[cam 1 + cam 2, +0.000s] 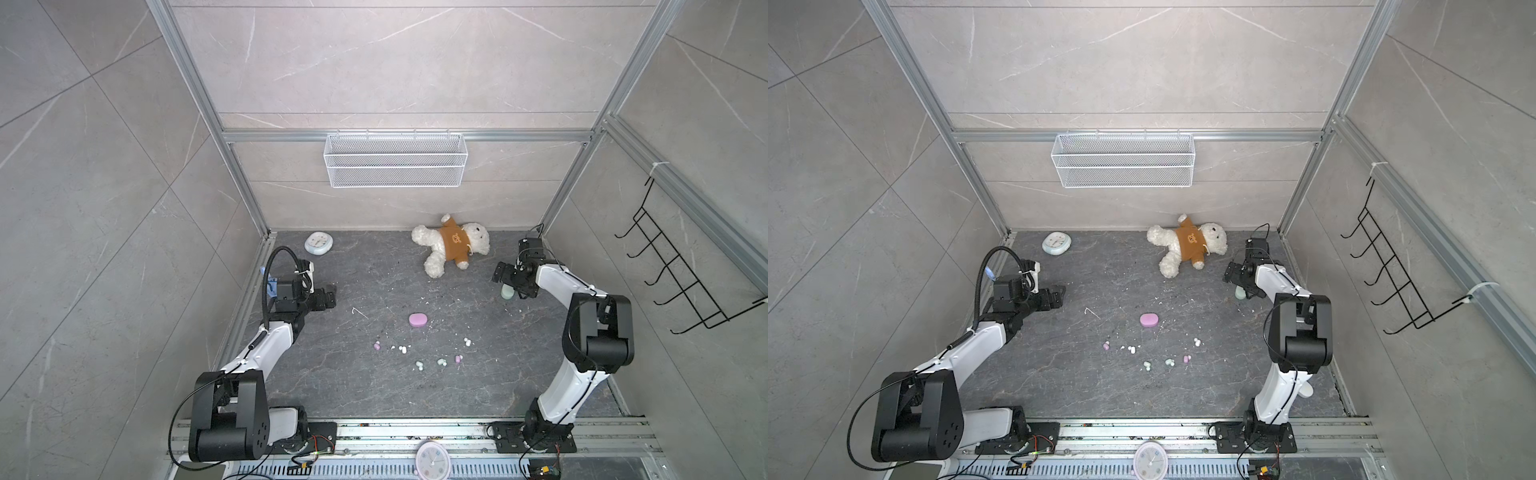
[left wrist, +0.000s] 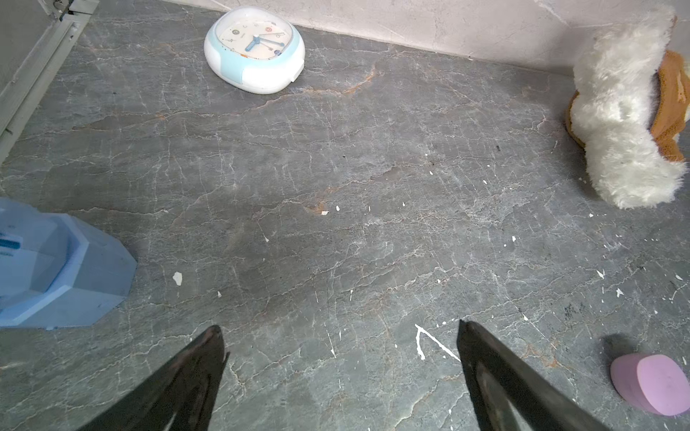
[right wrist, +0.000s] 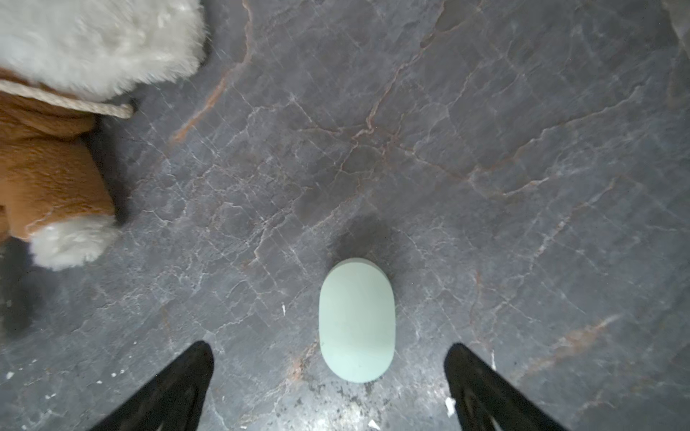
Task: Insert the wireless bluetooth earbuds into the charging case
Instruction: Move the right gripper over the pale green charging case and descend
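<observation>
Several tiny earbuds lie loose at the front middle of the dark table: a pink one (image 1: 377, 345), a white pair (image 1: 402, 349), mint ones (image 1: 419, 365) and another pink one (image 1: 458, 358). A pink charging case (image 1: 418, 319) lies shut behind them. A mint charging case (image 3: 356, 321) lies shut at the right, and my right gripper (image 3: 328, 346) hovers over it, open, a fingertip on either side and clear of it. My left gripper (image 2: 338, 326) is open over bare table at the left, with the pink charging case (image 2: 651, 384) off to its side.
A teddy bear (image 1: 451, 243) lies at the back, close to the right gripper. A blue-white clock (image 1: 318, 243) sits back left, a blue object (image 2: 56, 268) beside the left arm. White crumbs dot the table. A wire basket (image 1: 395, 160) hangs on the back wall.
</observation>
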